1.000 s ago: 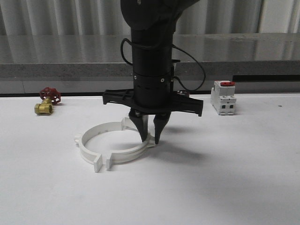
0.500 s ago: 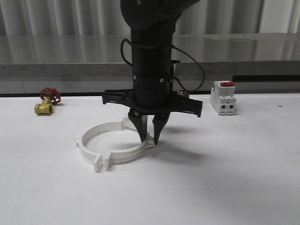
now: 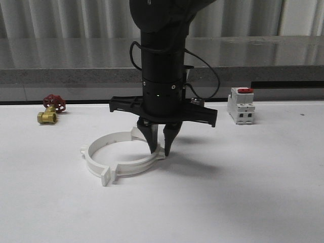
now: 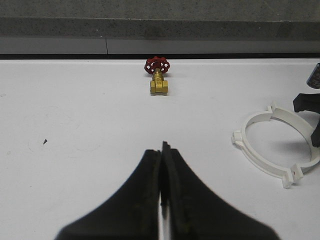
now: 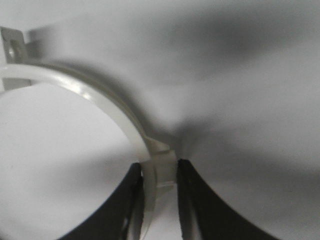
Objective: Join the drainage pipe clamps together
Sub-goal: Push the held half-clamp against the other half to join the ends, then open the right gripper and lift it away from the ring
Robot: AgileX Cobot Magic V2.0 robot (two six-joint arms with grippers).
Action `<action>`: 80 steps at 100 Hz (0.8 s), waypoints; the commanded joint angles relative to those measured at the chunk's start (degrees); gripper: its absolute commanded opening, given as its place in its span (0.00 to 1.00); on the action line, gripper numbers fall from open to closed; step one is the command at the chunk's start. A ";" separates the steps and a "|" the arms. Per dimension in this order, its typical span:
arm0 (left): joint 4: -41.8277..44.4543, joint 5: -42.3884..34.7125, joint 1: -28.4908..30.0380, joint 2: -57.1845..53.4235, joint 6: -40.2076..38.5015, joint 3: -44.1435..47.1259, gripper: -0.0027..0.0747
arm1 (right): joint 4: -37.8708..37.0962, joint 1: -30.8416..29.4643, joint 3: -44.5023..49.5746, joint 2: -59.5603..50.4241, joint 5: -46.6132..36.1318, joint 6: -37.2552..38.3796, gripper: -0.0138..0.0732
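1. Since a second ago my right end effector (image 3: 160, 148) has barely shifted; narrowly parted, it straddles the drainage pipe clamps (image 3: 119, 157), well apart from the breaker (image 3: 240, 105).
2. I'd squeeze squarely on that tab joint (image 5: 159, 165); left end effector (image 4: 161, 165) is closed, empty.

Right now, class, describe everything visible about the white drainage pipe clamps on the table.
The drainage pipe clamps are two white plastic half-rings lying flat on the white table, forming a wide ring with small square tabs at the ends. A narrow gap shows at the near joint. The right pincer straddles the ring's right-hand band.
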 commanded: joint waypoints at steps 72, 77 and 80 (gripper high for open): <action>-0.60 -4.82 0.16 0.18 -0.11 -1.53 0.01 | -3.01 0.02 -1.06 -4.52 -1.28 -1.46 0.65; -0.60 -4.82 0.16 0.18 -0.11 -1.53 0.01 | -4.17 0.02 -1.06 -5.63 -1.28 -2.16 0.65; -0.60 -4.82 0.16 0.18 -0.11 -1.53 0.01 | -4.51 0.02 -1.06 -6.39 -1.48 -2.65 0.65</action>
